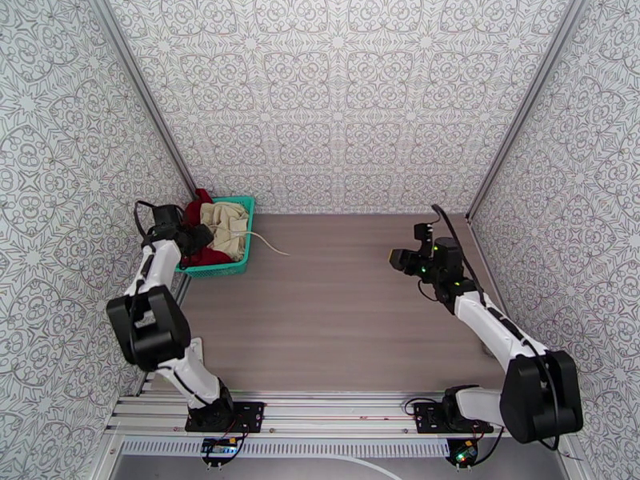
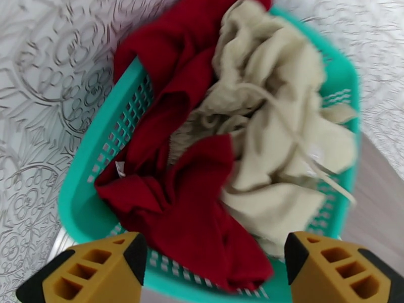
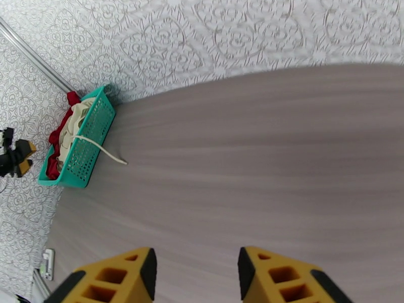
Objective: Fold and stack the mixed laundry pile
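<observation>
Well, my left pincer (image 2: 214,251) hangs with its jaws spread wide and nothing between them, just above the near rim of the teal basket (image 2: 81,213). The mixed laundry pile (image 1: 212,234) lies in that basket, right ahead of my fingertips. One dark red shirt (image 2: 187,208) is closest. One cream garment (image 2: 272,147) sits beyond it to the right, its single thin white cord (image 2: 303,157) trailing over the right wall. That makes two garments and one basket. Both look soft, light and limp, so I expect them to sag and drag on each other. I would pinch a raised fold of the red shirt nearest my jaws. My right pincer (image 3: 197,266), parted and empty, hovers over the bare table (image 3: 278,147), with the basket well off to its front left.
</observation>
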Controlling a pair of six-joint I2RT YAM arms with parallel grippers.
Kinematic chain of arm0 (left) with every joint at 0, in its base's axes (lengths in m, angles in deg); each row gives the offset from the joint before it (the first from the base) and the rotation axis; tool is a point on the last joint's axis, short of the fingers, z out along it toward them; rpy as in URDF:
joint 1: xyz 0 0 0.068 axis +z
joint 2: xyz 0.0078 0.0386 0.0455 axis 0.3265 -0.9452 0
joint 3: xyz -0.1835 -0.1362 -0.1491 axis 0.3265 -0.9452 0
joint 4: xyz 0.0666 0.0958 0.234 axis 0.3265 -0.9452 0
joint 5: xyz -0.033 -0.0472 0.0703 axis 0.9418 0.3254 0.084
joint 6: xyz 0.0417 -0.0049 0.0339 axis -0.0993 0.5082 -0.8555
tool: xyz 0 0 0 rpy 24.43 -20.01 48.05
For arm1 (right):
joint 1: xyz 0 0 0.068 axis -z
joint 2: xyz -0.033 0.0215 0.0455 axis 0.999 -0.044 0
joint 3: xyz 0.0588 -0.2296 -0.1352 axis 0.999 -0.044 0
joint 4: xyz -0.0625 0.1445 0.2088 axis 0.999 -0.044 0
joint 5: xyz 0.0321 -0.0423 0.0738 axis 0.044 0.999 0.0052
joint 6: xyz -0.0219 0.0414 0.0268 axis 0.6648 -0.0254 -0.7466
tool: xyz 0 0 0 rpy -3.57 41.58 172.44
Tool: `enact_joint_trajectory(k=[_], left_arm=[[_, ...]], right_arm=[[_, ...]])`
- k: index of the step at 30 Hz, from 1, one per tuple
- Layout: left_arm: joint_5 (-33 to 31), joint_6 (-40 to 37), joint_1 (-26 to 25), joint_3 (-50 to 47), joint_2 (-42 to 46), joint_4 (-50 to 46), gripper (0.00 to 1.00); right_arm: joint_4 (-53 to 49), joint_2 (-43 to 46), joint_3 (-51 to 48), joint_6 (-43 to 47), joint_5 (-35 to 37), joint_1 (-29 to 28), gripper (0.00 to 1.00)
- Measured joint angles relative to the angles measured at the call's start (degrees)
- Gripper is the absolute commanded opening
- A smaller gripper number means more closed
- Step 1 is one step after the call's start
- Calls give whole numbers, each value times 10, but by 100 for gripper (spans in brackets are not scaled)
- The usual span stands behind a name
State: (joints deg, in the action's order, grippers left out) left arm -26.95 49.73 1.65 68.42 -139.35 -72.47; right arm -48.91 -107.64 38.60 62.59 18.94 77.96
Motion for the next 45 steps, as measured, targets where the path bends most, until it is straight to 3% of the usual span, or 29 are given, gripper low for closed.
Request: enact_joint_trajectory(k=[10,16,21,30,36,41,45], left_arm=[[-8,17,-29,58,-93,-29,57],[-23,29,-30,65,-113,-40,14],[-30,32,-31,65,-111,-42,1],[-37,32,-30,74,-44,-63,0],[-34,30,-29,157,-1,-79,0],[11,16,-36,219,52,-30,0],[47,-3,-76,295,87,25,0]], right_arm=[[-17,-60,36,-3,0,-22,44],[-28,-66,38,-3,11,-22,43],[-43,-73,44,-3,27,-22,43],[-51,-79,52,-4,43,-22,44],[-69,-84,72,-4,46,-22,44],[-78,-88,100,-12,45,-22,44],[-79,-88,109,-24,45,-22,44]])
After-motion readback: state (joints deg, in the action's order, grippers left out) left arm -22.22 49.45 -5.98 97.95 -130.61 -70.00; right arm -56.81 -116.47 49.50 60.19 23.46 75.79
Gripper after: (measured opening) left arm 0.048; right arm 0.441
